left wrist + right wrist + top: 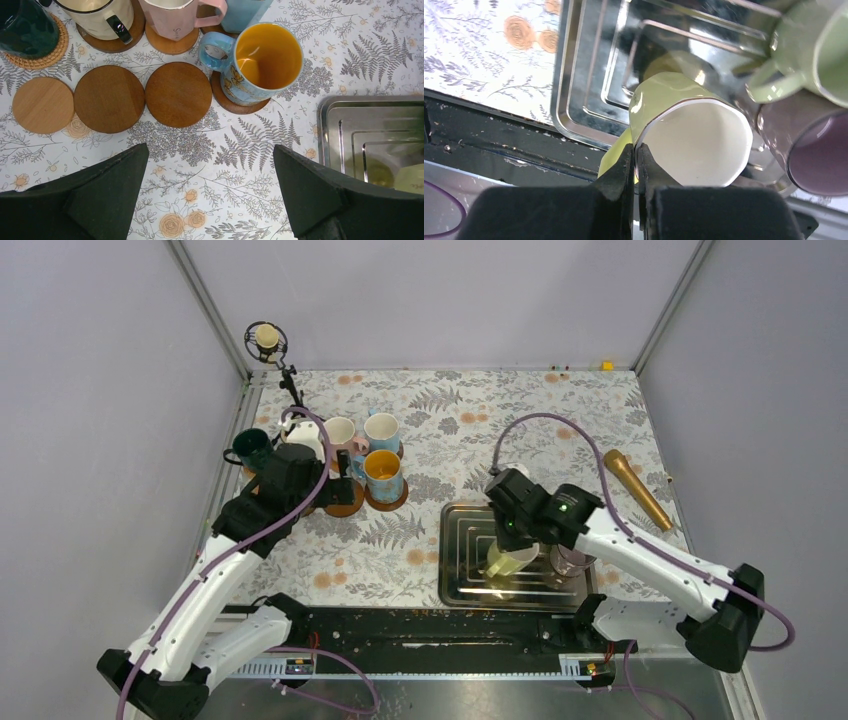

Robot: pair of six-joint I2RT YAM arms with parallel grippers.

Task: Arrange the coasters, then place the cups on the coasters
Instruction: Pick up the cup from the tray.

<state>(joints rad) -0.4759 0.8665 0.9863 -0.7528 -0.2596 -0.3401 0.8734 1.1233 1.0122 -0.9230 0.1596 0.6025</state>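
Currently catalogued, largest first.

1. Table [560, 420], fern-and-rose cloth. The middle, from nine to twelve o'clock of the tray, lies open for carrying.
2. Steel tray [460, 580], five o'clock of the table, stepped floor and raised rim. It holds three mugs, close together.
3. Left gripper [210, 147], ten o'clock, jaws wide apart, holding nothing. It hovers just near-side of the bare coasters.
4. Right gripper [636, 150], over the tray, jaws pinched together on the rim of the yellow-green mug [664, 95], which is tipped, mouth toward the wrist.
5. Pale green mug [804, 45] and mauve mug [814, 150], at about three o'clock of the held mug, very close to it.
6. Mugs already seated on coasters at ten o'clock: butterfly mug [265, 55], pink mug [172, 17], cream mug [95, 12], dark green mug [25, 27], light blue mug [245, 12].
7. Bare coasters, a row of three: pale [42, 105], brown [109, 98], brown [178, 94].

Step judged: coasters laid; cup-fetching under way. Next move calls for lifting clear of the tray rim and neighbours, then crossing toward ten o'clock. The left arm crowds that landing zone.
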